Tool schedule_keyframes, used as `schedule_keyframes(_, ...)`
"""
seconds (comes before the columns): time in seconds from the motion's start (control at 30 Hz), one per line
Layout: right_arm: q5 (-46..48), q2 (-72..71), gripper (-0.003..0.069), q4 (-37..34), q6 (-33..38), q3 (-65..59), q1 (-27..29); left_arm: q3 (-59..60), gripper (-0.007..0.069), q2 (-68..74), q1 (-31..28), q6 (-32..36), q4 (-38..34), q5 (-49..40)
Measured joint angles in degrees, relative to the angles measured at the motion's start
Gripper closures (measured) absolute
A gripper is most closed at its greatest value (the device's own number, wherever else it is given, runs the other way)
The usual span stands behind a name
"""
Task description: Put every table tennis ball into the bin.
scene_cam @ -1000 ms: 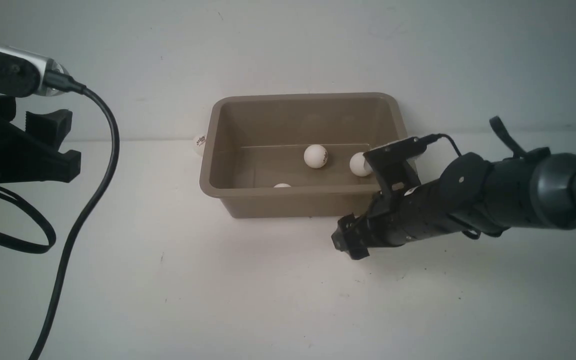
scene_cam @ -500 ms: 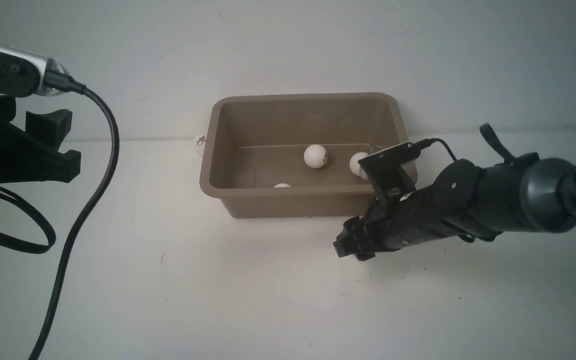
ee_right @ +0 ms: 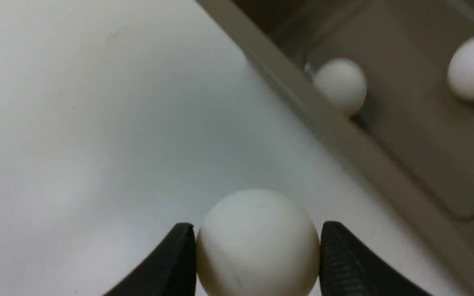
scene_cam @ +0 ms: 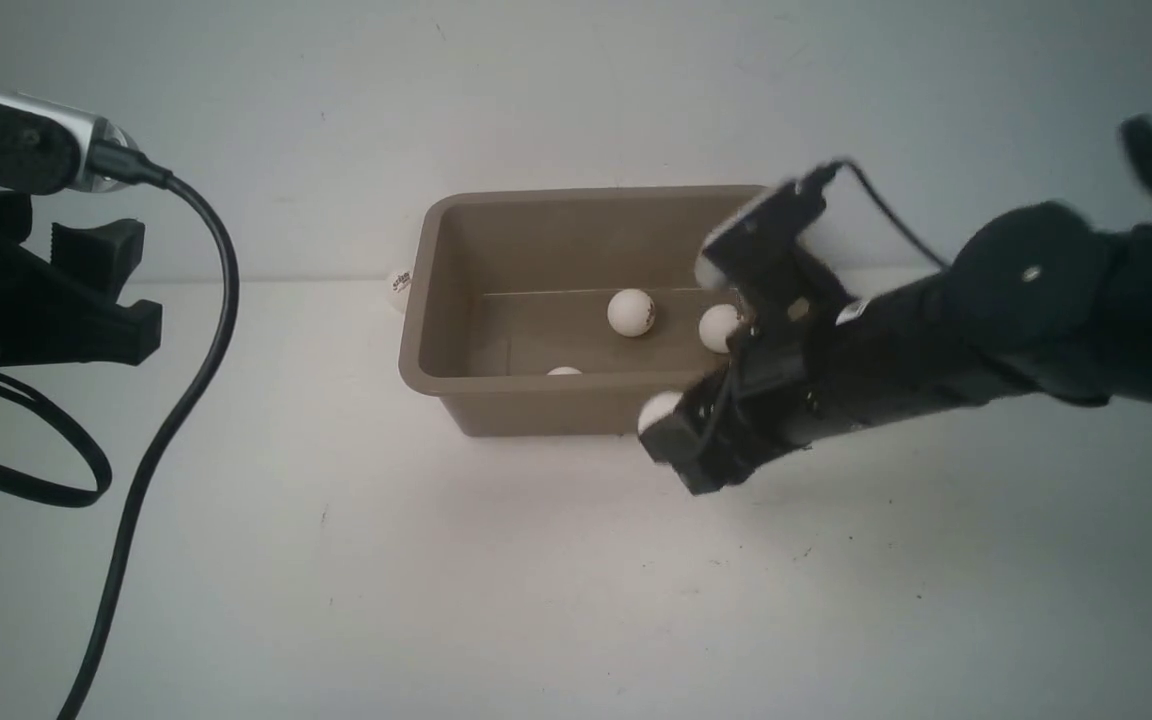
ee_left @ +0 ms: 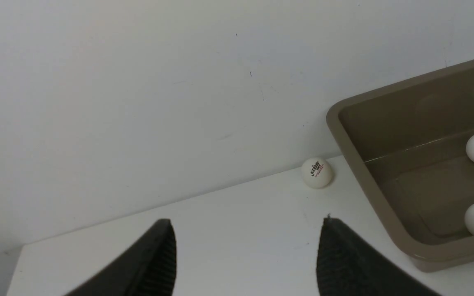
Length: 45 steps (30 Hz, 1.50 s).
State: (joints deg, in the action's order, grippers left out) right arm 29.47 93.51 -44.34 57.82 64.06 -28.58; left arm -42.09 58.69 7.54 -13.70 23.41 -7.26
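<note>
right gripper point(ee_right: 258, 229) clamped on held ball point(scene_cam: 656, 408), just before bin point(scene_cam: 576, 381) near wall, right end | left gripper point(ee_left: 246, 224) jaws apart, empty, well left of bin | bin long axis left-right, opening up | 3 balls point(scene_cam: 631, 312) inside bin | loose ball point(ee_left: 317, 173) just beside bin far-left corner, at wall point(scene_cam: 576, 90) | white table point(scene_cam: 436, 560), plain pale wall
</note>
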Motion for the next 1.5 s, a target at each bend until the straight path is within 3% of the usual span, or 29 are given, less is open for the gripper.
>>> schedule_keyframes(0.2, -17.09, -2.68, 0.0307, -1.78, 5.83, 0.07, 0.82, 0.00, 0.0209, 0.00, 0.00, 0.00, 0.00, 0.00)
schedule_keyframes(0.33, -21.33, 1.31, 0.0307, -2.14, 6.79, 2.43, 3.32, 0.00, 0.0209, 0.00, 0.00, 0.00, 0.00, 0.00)
schedule_keyframes(0.67, -14.39, 19.74, 0.0307, -2.14, 11.99, 17.89, 4.31, 0.00, 0.0209, 0.00, 0.00, 0.00, 0.00, 0.00)
schedule_keyframes(1.03, -14.46, 21.75, 0.0307, -1.87, 12.40, 20.09, 4.42, 0.00, 0.0209, 0.00, 0.00, 0.00, 0.00, -0.17)
schedule_keyframes(1.2, -15.53, 21.75, 0.0212, -1.88, 12.40, 20.09, 4.42, 0.00, 0.0209, 0.00, 0.00, 0.00, 0.00, -0.21)
schedule_keyframes(1.23, -16.60, 21.45, 0.0141, -1.76, 12.46, 20.09, 4.42, 0.00, 0.0209, 0.00, 0.00, 0.00, 0.05, -0.21)
schedule_keyframes(1.3, -17.70, 20.67, 0.0101, -1.53, 12.46, 20.09, 4.42, 0.00, 0.0209, 0.00, 0.00, 0.14, 0.19, -0.21)
schedule_keyframes(1.5, -20.20, 13.55, 0.0069, -0.84, 12.51, 20.09, 4.42, 0.00, 0.0209, 1.72, 0.00, 0.41, 5.67, 0.99)
